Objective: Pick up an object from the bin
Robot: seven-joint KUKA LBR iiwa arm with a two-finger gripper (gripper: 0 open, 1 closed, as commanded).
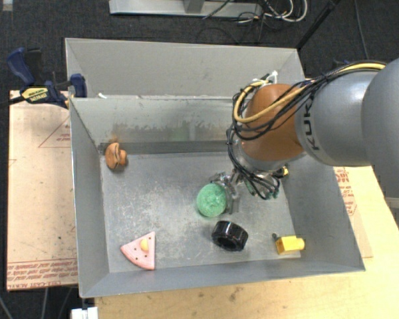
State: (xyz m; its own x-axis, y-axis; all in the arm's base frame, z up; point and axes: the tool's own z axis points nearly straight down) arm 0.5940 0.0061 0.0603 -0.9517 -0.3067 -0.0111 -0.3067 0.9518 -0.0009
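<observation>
My gripper (231,187) hangs low in the middle of the bin, under the arm's orange cover. Right beside it on the left lies a green, bumpy ball (211,201), whose right side meets the gripper's metal parts. I cannot make out whether the ball is gripped or only touched. A black ring-shaped roll (228,235) lies just below the ball and gripper, apart from both.
A small yellow block (289,244) sits near the front right of the bin floor. Near the front left corner lies a pink wedge (140,252) with a yellow spot. A brown lumpy thing (116,155) rests against the back left wall. The arm enters from the right.
</observation>
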